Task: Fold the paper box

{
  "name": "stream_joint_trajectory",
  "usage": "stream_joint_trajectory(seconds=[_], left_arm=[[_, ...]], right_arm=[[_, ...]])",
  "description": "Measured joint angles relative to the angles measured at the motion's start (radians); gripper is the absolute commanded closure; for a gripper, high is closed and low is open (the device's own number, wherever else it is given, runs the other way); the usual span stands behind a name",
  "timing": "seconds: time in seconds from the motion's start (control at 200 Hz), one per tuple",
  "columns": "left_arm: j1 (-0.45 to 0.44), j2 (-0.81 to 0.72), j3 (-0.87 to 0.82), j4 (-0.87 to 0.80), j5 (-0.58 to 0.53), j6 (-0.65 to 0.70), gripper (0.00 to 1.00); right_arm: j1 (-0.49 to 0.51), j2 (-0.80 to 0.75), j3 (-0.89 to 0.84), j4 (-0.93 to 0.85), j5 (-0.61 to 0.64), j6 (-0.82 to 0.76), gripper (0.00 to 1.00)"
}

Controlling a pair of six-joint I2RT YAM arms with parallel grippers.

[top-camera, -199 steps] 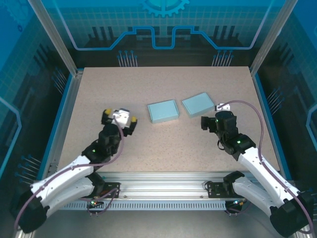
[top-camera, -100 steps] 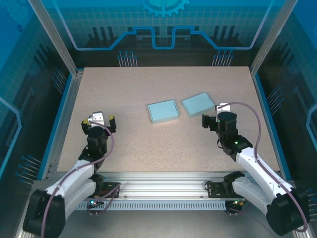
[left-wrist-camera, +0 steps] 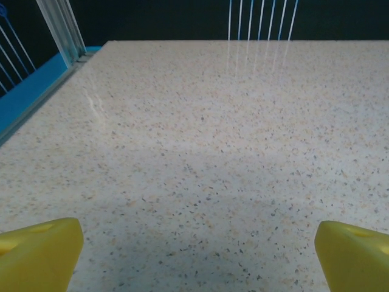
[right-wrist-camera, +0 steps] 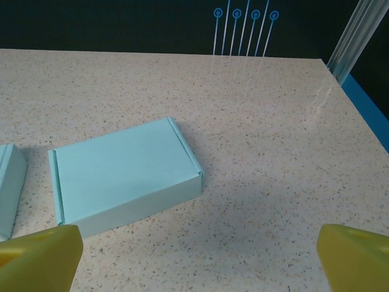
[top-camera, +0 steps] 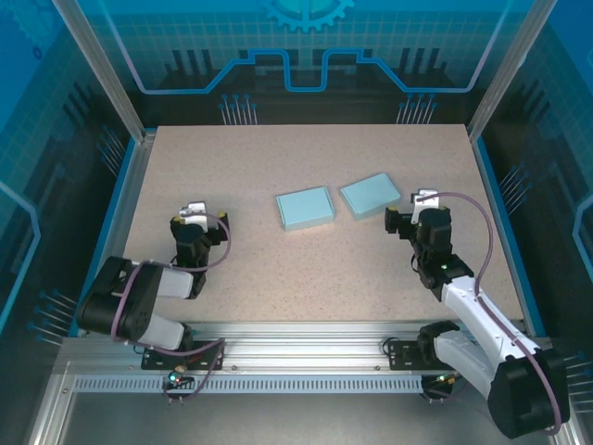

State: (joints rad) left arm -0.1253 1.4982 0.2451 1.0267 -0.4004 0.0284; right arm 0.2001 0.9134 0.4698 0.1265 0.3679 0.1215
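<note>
Two closed light-blue paper boxes lie flat side by side mid-table: one (top-camera: 306,208) left of centre, the other (top-camera: 371,195) to its right and turned at an angle. My left gripper (top-camera: 195,224) stands open low over bare table well left of them, its yellow fingertips (left-wrist-camera: 36,252) wide apart with nothing between. My right gripper (top-camera: 414,219) is open just right of the angled box. In the right wrist view that box (right-wrist-camera: 124,176) lies ahead and left of the gripper (right-wrist-camera: 197,258), apart from the fingertips (right-wrist-camera: 355,255). The other box's end (right-wrist-camera: 9,188) shows at the left edge.
The speckled beige table (top-camera: 306,269) is bounded by blue side rails (top-camera: 111,222) and aluminium posts (top-camera: 505,69). A metal frame runs along the near edge (top-camera: 306,338), where both arm bases sit. The left arm is folded back close to its base.
The left arm has drawn back and leftward away from the boxes and folded up near its base. The right gripper has shifted slightly right. Both boxes lie unmoved.
</note>
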Motion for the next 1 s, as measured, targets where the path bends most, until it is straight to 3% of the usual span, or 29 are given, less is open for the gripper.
stream_joint_trajectory(seconds=[0.285, 0.41, 0.635, 1.001], left_arm=[[0.11, 0.058, 0.117, -0.066, 0.167, -0.028, 0.01], [0.117, 0.058, 0.121, -0.089, 0.219, -0.031, 0.01], [0.117, 0.058, 0.121, -0.105, 0.249, -0.031, 0.01], [0.117, 0.058, 0.121, -0.106, 0.253, -0.031, 0.01]], right_arm=[[-0.045, 0.059, -0.032, 0.115, -0.082, -0.053, 0.0], [-0.064, 0.135, -0.053, 0.203, -0.126, -0.082, 0.0], [-0.102, 0.275, -0.06, 0.334, -0.192, -0.124, 0.0], [-0.149, 0.372, -0.063, 0.444, -0.33, -0.124, 0.0]])
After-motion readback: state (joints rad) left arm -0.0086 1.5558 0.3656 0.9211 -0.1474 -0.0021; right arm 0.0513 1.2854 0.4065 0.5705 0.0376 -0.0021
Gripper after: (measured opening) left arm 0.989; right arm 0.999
